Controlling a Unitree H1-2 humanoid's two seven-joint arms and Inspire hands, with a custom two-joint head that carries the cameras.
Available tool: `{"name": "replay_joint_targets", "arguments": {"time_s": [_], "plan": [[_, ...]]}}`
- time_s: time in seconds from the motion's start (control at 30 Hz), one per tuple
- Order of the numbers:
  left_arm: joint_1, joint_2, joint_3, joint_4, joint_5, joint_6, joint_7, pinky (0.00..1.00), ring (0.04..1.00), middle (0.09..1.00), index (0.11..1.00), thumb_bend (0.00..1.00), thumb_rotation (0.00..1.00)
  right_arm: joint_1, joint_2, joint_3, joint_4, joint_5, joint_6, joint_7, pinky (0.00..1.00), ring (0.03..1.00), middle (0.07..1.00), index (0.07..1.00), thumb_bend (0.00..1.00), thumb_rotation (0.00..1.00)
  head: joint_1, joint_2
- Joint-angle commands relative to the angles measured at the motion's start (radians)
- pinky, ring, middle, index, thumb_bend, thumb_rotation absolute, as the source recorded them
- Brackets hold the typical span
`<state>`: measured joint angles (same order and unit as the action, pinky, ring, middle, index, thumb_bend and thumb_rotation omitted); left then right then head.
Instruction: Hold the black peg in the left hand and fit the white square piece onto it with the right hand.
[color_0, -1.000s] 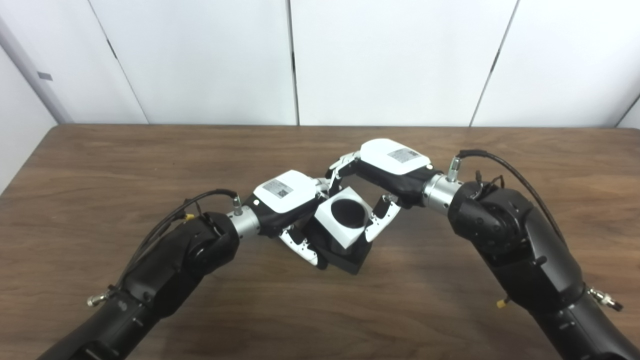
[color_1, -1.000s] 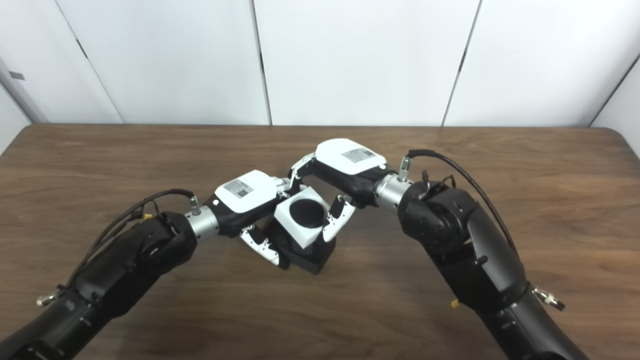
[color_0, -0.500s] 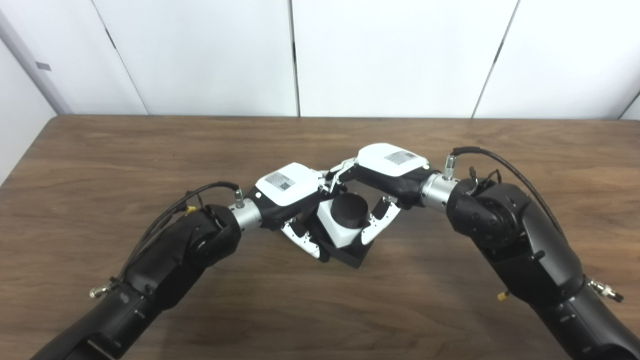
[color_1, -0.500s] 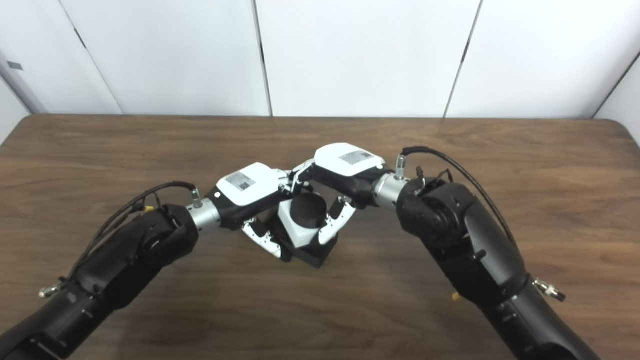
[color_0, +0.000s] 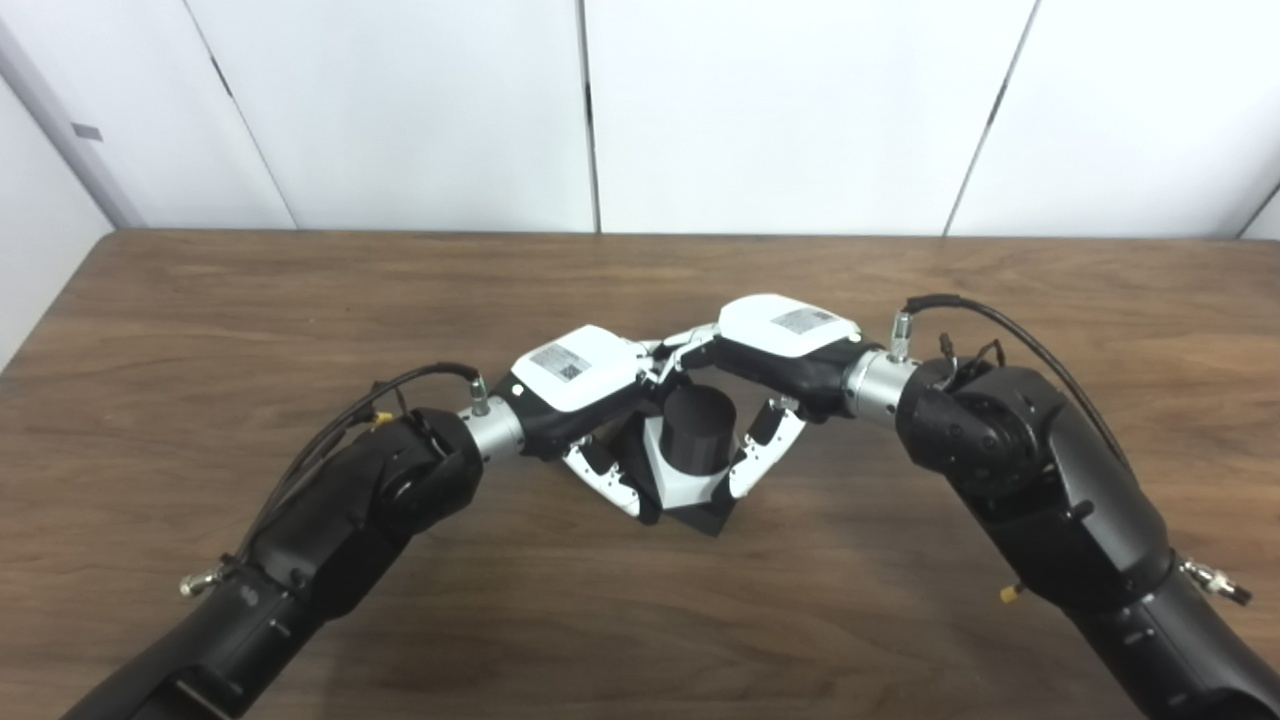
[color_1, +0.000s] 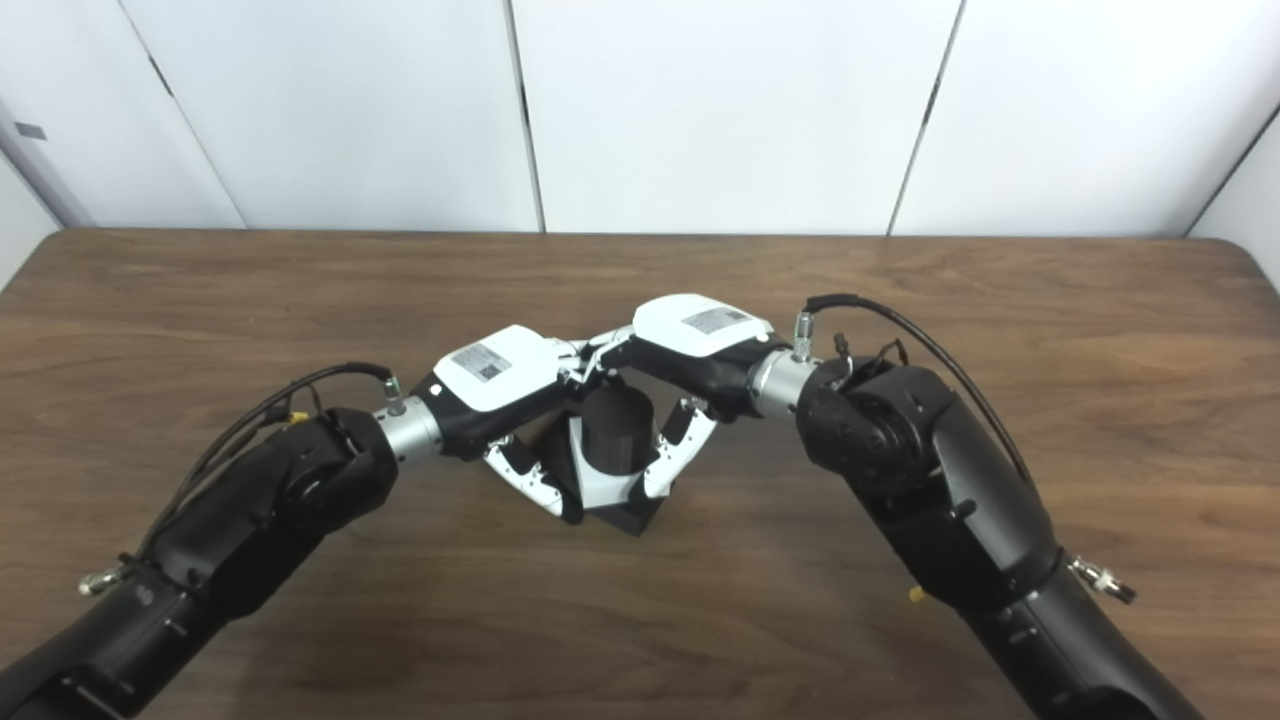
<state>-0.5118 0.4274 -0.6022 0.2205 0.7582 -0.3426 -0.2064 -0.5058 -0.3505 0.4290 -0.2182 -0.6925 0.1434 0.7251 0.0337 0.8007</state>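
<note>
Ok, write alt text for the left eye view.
A white square piece sits low around a black cylindrical peg, with the robot's right hand open around it, while the left hand holds the peg's black base. Both black arms meet mid-way over a brown wooden table before white wall panels.

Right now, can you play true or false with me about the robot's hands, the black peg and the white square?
1. The black peg sticks up through the white square piece. True.
2. The white square piece lies alone on the wooden table. False: it sits on the peg.
3. The left hand holds the peg's black base. True.
4. The two hands are far apart. False: they meet at the peg.
5. The peg is white. False: it is black.
</note>
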Motion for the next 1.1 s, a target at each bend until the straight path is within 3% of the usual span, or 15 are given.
{"name": "replay_joint_targets", "arguments": {"time_s": [0.0,0.2,0.43,0.6,0.83,1.0,1.07], "plan": [[0.019,0.001,-0.035,0.014,0.046,-0.005,-0.061,0.86,0.932,0.919,0.490,0.52,0.07,-0.038,-0.010,-0.016,-0.030,0.004,0.005,-0.004,0.89,0.918,0.915,0.876,0.95,0.30,-0.001,0.000],[0.020,0.004,-0.032,0.016,0.043,-0.003,-0.064,0.86,0.937,0.919,0.490,0.52,0.07,-0.043,-0.028,-0.039,-0.047,0.011,0.022,0.003,0.90,0.925,0.923,0.874,0.92,0.27,-0.014,-0.005],[0.021,0.005,-0.028,0.026,0.042,-0.016,-0.048,0.86,0.932,0.908,0.489,0.52,0.07,-0.044,-0.054,-0.132,-0.062,0.027,0.024,-0.040,0.83,0.879,0.891,0.828,0.80,0.14,-0.016,-0.008],[0.022,0.008,-0.026,0.029,0.046,-0.019,-0.041,0.85,0.926,0.905,0.489,0.52,0.07,-0.038,-0.087,-0.200,-0.044,0.059,0.017,-0.071,0.76,0.859,0.883,0.820,0.80,0.08,-0.020,-0.009],[0.023,0.012,-0.024,0.028,0.047,-0.020,-0.045,0.85,0.930,0.910,0.490,0.52,0.07,0.006,-0.105,-0.279,-0.045,0.067,0.028,-0.165,0.70,0.833,0.868,0.803,0.81,0.08,-0.026,-0.011],[0.025,0.014,-0.023,0.032,0.045,-0.028,-0.039,0.85,0.931,0.907,0.489,0.52,0.07,0.063,-0.064,-0.355,-0.073,0.106,0.057,-0.268,0.67,0.818,0.844,0.785,0.78,0.01,-0.029,-0.011],[0.025,0.015,-0.022,0.031,0.045,-0.028,-0.041,0.85,0.932,0.909,0.489,0.52,0.07,0.095,-0.043,-0.380,-0.081,0.106,0.040,-0.332,0.64,0.779,0.814,0.772,0.77,0.00,-0.029,-0.011]]}}
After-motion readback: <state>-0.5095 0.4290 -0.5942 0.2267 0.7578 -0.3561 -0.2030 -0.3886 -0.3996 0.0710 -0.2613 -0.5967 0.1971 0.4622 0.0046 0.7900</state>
